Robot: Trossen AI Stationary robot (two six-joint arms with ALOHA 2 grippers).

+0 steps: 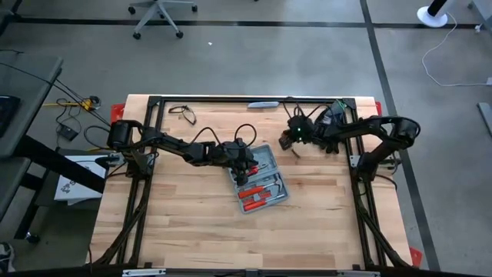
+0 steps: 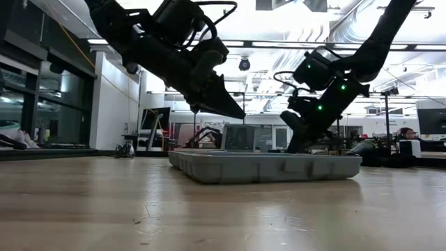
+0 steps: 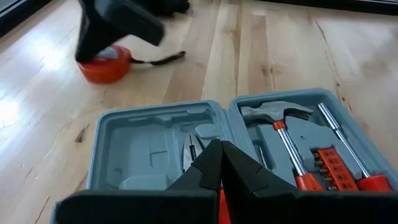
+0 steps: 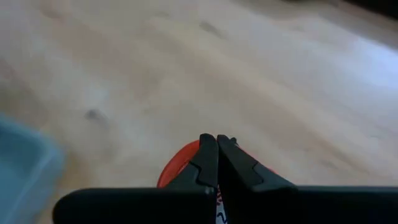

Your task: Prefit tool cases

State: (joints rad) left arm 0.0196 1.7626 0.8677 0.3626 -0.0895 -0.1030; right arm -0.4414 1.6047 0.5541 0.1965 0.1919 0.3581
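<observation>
So the tool case [image 1: 260, 181] is lying flat open in the middle of the table [image 1: 192, 231], both halves facing up. One half has a hammer [image 3: 280, 121], a long shaft beside it and red-handled tools [image 3: 336, 171] sitting in their moulded slots; the other half has red-handled pliers in it, beside empty recesses.

The left gripper [image 3: 219, 163] hangs right above the case with its fingers pressed together, and there's a sliver of red showing between the tips, so it might be pinching a tool, though I honestly can't tell what. The right gripper [image 4: 216, 152] is off to the side near the table's far edge, also squeezed shut, right over a round red thing [image 3: 102, 64], maybe a tape measure. Whether it's touching it, no idea.

My worry: if that left arm comes down slightly off the slot, it'll jam the tool on a rib or shove the whole case sideways, since nothing's holding it. A skewed tool would stop the lid closing later.
</observation>
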